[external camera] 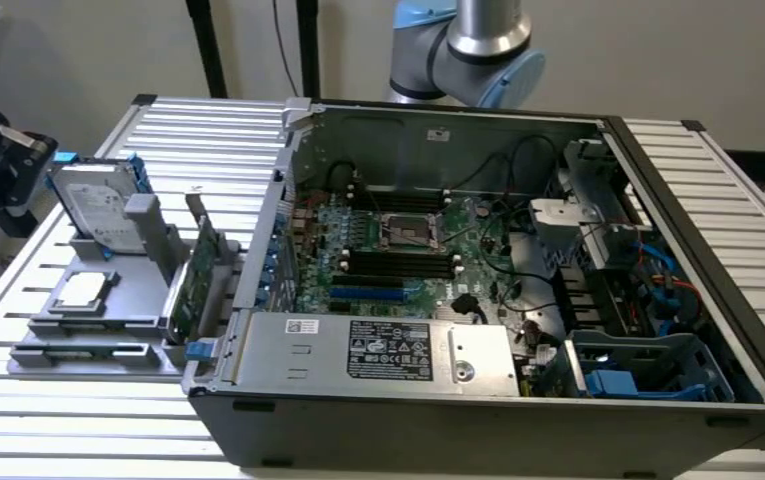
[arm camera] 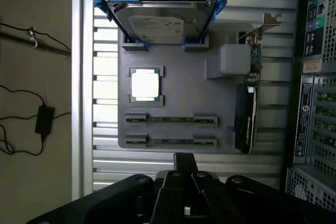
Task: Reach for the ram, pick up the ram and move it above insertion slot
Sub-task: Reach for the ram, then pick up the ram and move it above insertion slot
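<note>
Hand hanging well above tray, ram untouched

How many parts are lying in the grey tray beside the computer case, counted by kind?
In the grey tray:
hard drive with blue rails: 1
processor chip: 1
ram sticks: 2
expansion card: 1
Total: 5
</note>
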You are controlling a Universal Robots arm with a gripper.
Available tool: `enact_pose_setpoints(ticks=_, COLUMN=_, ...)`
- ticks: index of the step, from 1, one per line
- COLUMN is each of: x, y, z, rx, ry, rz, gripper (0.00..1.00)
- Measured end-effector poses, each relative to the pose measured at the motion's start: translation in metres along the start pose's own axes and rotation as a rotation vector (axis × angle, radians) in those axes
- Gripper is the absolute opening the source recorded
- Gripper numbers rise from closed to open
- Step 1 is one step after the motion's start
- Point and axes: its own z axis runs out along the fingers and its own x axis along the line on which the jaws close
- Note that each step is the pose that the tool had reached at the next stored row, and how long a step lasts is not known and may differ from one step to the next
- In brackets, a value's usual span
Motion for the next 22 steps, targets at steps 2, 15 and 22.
enact_pose_setpoints(ticks=2, x=0.0001, y=-0.0035, z=-0.0001, rx=0.0028, ry=0.0001, rz=-0.001, gripper=0.11)
enact_pose_setpoints(ticks=15, x=0.0000, y=-0.0048, z=0.0000, rx=0.0031, ry=0.0002, rz=-0.001, gripper=0.11)
enact_pose_setpoints(ticks=22, x=0.0007, y=-0.0048, z=0.0000, rx=0.0031, ry=0.0004, rz=-0.040, gripper=0.11)
